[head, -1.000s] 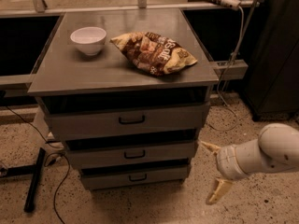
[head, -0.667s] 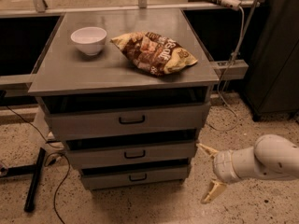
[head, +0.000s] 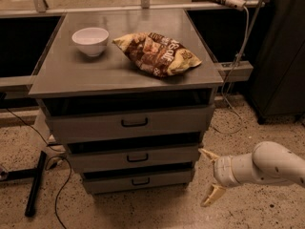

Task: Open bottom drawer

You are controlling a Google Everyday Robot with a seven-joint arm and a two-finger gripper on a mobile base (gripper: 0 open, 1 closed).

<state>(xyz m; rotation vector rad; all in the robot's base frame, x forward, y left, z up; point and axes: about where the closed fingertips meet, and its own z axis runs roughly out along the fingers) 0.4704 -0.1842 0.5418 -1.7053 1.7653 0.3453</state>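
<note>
Hovering just right of the closed bottom drawer (head: 162,179), end effector (head: 202,178) released, fingers spread, not touching it

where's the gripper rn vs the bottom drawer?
Camera view, lower right: the gripper hovers just right of the bottom drawer, jaws open, above the speckled floor, clear of the handle.

The gripper (head: 204,177) is hovering with fingers spread, just beside the right end of the bottom drawer (head: 109,184). Open speckled floor (head: 143,211) is lying in front of the drawer's handle (head: 140,181). A black stand leg (head: 36,184) and a cable (head: 56,202) are occupying the floor at the view's left.
</note>
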